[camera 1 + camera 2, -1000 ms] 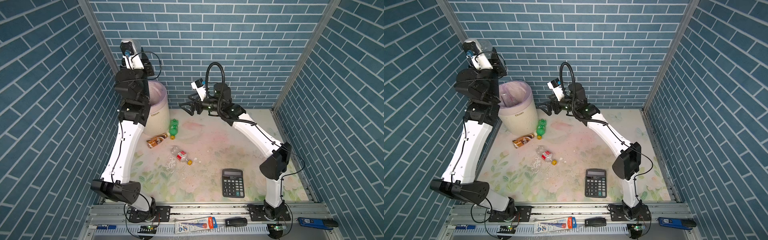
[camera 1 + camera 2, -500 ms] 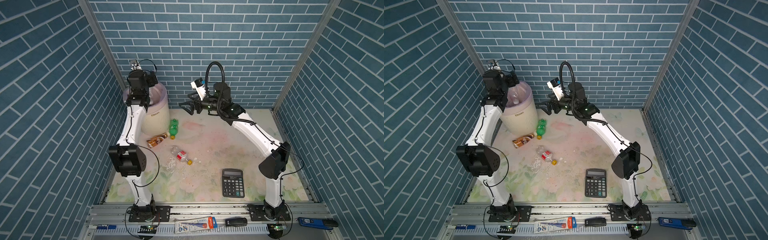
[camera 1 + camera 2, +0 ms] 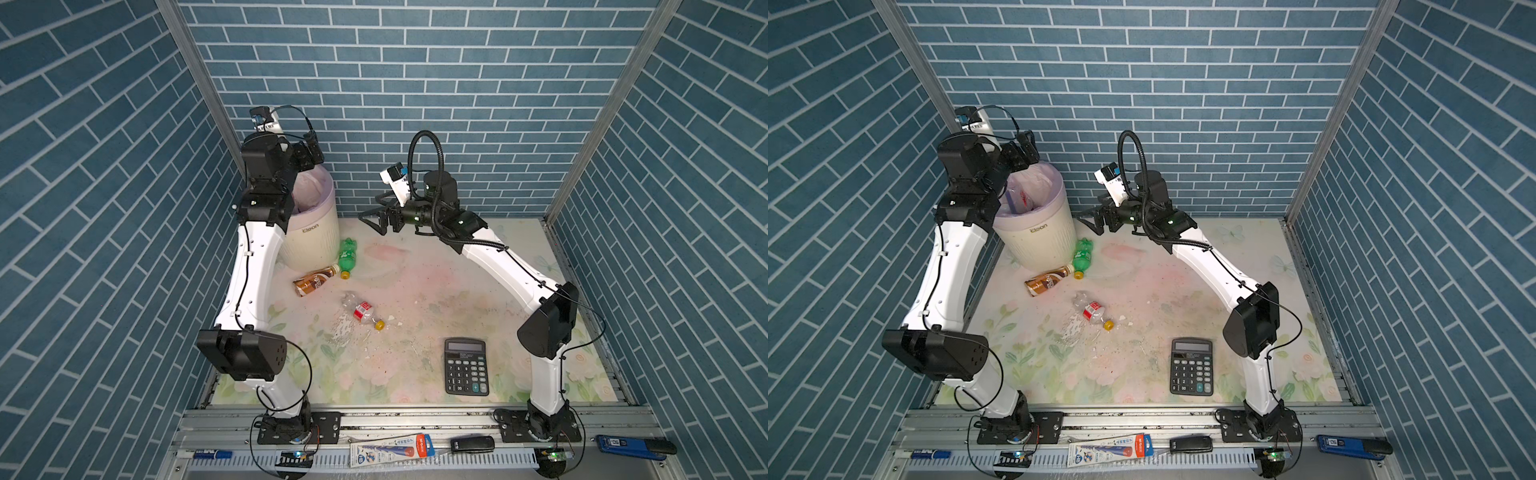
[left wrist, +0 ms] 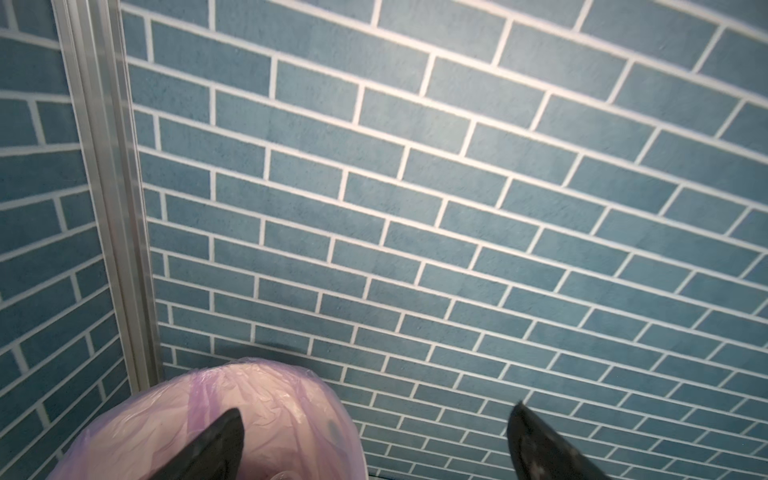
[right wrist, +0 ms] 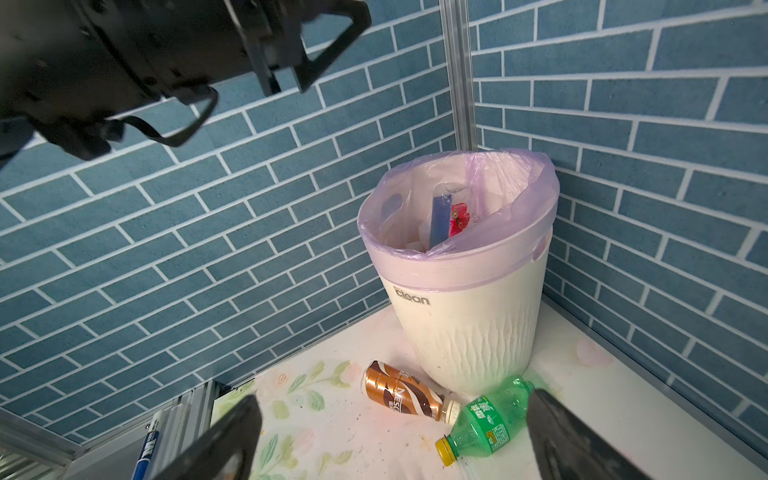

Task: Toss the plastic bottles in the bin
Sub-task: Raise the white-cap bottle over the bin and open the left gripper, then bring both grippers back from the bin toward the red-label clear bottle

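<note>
once our left gripper (image 4: 374, 419) had sprung from pinched to wide above the bin (image 3: 1038, 243), we judged its bottle dropped among the bottles inside (image 5: 446, 216); our right gripper (image 3: 376, 220) gaped empty, and a brown bottle (image 3: 313, 282), a green bottle (image 3: 348, 257) and a clear bottle (image 3: 362, 311) lay on the mat (image 3: 436, 270).

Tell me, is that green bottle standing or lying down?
Lying down: the green bottle rests on its side beside the bin.
</note>
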Robot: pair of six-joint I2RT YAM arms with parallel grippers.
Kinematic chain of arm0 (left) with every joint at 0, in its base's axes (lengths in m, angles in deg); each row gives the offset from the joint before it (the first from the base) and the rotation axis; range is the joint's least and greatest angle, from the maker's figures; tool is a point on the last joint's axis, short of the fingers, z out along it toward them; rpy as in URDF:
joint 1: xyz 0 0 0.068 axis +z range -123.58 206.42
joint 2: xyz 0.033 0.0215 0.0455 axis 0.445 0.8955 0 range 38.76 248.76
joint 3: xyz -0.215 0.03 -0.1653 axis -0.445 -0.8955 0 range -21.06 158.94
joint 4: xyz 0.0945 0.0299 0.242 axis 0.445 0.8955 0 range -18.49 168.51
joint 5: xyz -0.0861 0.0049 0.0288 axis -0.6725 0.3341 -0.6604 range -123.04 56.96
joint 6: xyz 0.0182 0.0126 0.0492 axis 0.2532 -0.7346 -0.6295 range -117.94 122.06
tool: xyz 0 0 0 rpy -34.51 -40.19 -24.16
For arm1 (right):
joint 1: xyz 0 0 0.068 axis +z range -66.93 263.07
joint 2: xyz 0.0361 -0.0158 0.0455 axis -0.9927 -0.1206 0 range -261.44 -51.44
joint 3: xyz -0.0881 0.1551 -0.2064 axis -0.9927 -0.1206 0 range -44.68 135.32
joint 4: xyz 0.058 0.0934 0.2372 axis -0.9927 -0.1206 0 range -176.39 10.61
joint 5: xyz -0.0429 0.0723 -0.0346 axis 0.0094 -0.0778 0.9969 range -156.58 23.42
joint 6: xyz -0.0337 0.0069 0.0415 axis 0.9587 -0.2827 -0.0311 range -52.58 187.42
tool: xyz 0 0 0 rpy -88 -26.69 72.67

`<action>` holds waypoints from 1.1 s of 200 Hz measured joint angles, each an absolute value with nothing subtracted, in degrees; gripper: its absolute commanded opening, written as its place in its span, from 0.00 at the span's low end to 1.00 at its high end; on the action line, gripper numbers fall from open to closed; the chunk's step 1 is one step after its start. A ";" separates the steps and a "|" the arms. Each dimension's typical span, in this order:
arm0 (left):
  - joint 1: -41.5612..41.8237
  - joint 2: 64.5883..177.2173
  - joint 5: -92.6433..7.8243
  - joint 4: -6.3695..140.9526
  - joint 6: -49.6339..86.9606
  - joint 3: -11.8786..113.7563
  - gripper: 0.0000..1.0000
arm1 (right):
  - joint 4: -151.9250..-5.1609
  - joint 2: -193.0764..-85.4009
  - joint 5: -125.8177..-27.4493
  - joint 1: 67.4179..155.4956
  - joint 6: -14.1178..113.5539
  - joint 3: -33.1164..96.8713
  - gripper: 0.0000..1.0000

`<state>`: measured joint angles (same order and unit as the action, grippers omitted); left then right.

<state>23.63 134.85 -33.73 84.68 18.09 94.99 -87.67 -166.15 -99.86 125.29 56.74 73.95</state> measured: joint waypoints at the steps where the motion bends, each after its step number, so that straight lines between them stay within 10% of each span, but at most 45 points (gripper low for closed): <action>1: 23.59 134.74 -33.84 84.70 18.20 94.99 0.99 | -87.67 -166.15 -99.81 125.29 56.74 73.91 0.99; 220: 11.96 104.67 -47.32 79.15 47.99 33.79 0.99 | -81.22 -154.15 -84.36 132.04 50.60 28.51 0.99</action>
